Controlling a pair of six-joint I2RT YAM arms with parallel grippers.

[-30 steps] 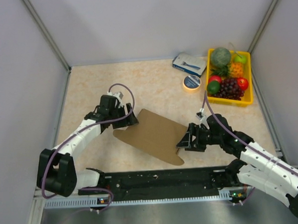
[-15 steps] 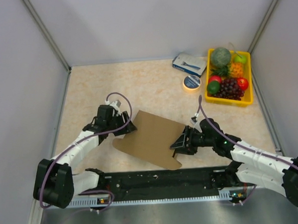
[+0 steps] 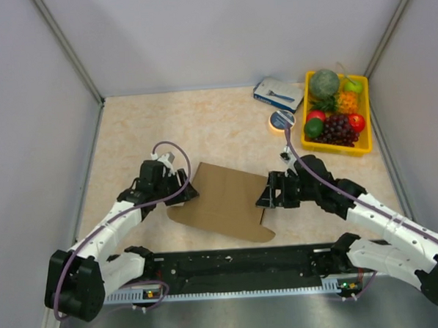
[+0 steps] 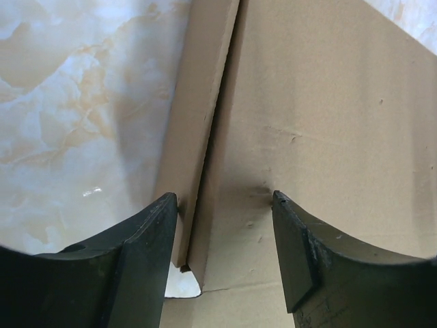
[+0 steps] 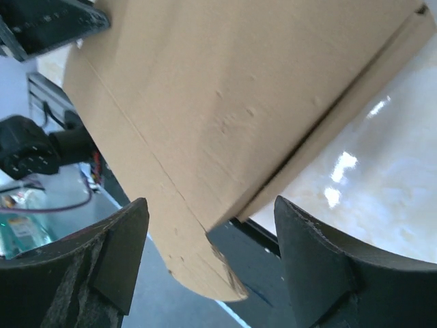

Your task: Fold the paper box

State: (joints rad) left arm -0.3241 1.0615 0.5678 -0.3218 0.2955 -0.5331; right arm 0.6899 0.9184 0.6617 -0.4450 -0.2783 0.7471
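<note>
The paper box (image 3: pixel 224 200), a flat brown cardboard blank, lies on the marble table between both arms, its rounded flap near the front rail. My left gripper (image 3: pixel 184 195) is at its left edge. In the left wrist view the jaws are open (image 4: pixel 224 198), straddling a folded side strip and the main panel (image 4: pixel 328 102). My right gripper (image 3: pixel 267 198) is at the box's right edge. In the right wrist view it is open (image 5: pixel 210 205), with the raised cardboard edge (image 5: pixel 225 89) between the fingers but not squeezed.
A yellow fruit tray (image 3: pixel 366 147) stands at the back right. A blue-and-white carton (image 3: pixel 278 95) and a round tape roll (image 3: pixel 281 120) lie beside it. A black rail (image 3: pixel 239 262) runs along the near edge. Grey walls enclose the table.
My left gripper has come nearer along the box's left edge. My right gripper has shifted left and then slightly away, staying at the right edge. The box has shifted a little.
</note>
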